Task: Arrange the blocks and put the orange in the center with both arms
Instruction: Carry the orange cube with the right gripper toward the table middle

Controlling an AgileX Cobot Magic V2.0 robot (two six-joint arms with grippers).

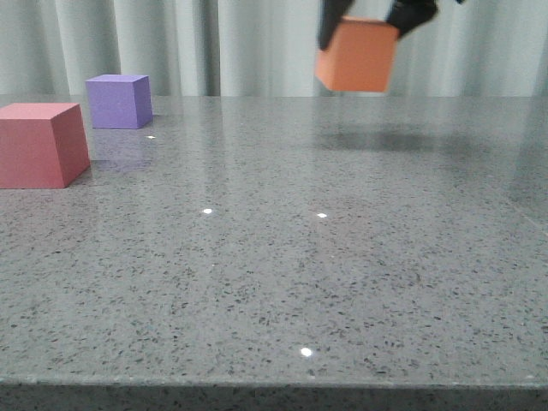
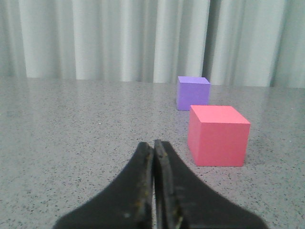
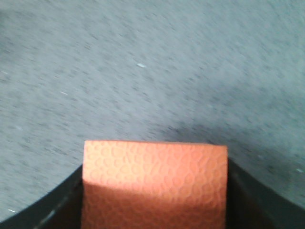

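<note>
The orange cube hangs in the air at the upper right of the front view, tilted a little, held by my right gripper. In the right wrist view the orange cube fills the space between the black fingers, above bare tabletop. The red cube sits at the near left, the purple cube behind it, with a gap of tabletop between them. My left gripper is shut and empty, low over the table, with the red cube and purple cube beyond its tips.
The grey speckled table ends at a front edge close to the camera. Pale curtains hang behind the far edge. The orange cube's shadow lies on the table under it.
</note>
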